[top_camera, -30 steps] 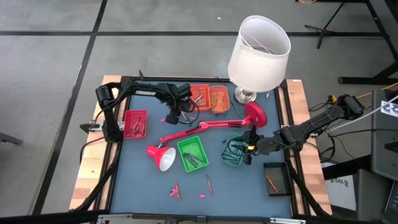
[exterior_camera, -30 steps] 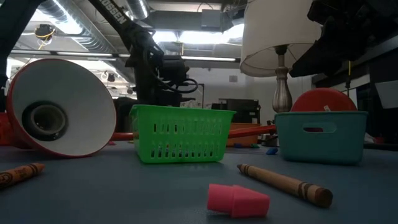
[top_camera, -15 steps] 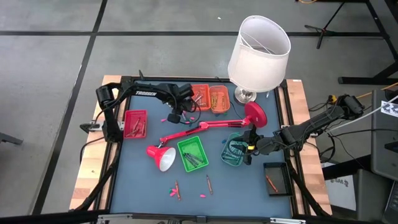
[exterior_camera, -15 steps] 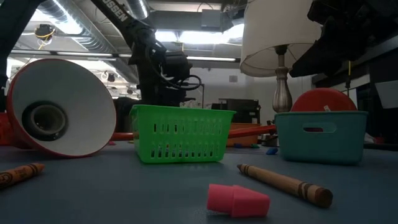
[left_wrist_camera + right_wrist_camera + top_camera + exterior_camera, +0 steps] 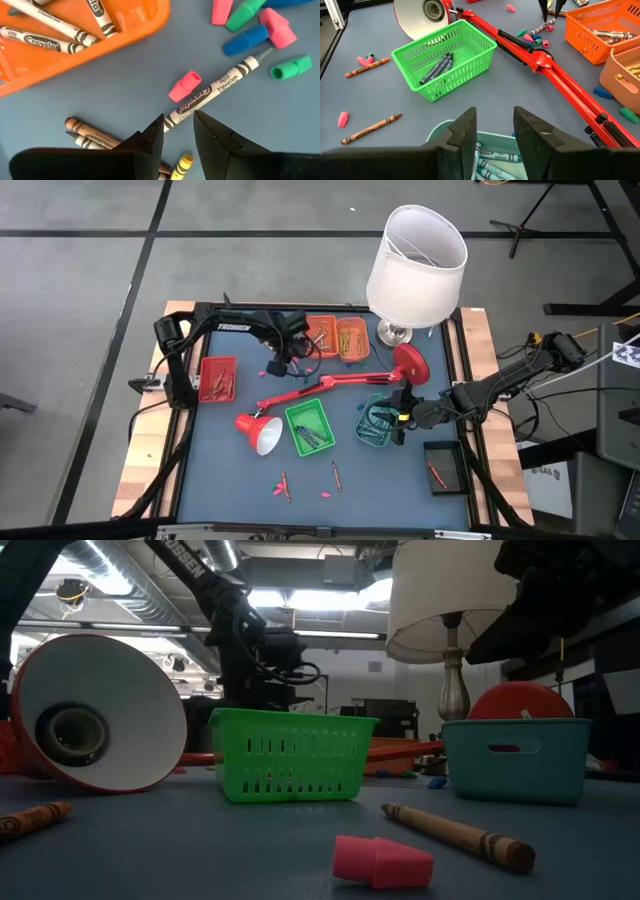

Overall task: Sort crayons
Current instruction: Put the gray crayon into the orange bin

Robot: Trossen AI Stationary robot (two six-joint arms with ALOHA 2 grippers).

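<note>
Crayons are spread over the blue tabletop [image 5: 225, 480] and in several small baskets. A grey crayon [image 5: 212, 92] lies on the bare surface near the far edge, just beside the orange basket [image 5: 321, 336], with loose pink, green and blue caps [image 5: 184, 85] around it. The left end effector [image 5: 178, 131] hangs just above this grey crayon, fingers pointing down, with a narrow gap between them and nothing held. Brown and yellow crayons lie near the same place.

The orange basket holds several crayons, and a paler orange basket [image 5: 352, 338] stands touching it on the right. Dark grey crayons lie in the green basket [image 5: 307, 427] near the middle of the tabletop. The red tray [image 5: 217, 379] near the left edge also holds some. Close to the near edge, two brown crayons [image 5: 335, 475] lie free with pink caps beside them.

The right end effector [image 5: 491, 126] waits over the teal basket [image 5: 376, 423], toward the right edge; its fingers stand a little apart and are empty, and light blue crayons lie in the basket below. A black tray [image 5: 441, 465] in the near right corner holds one orange crayon. A red desk lamp [image 5: 330, 382] lies across the middle, and a white lampshade [image 5: 417, 265] stands at the far edge.
</note>
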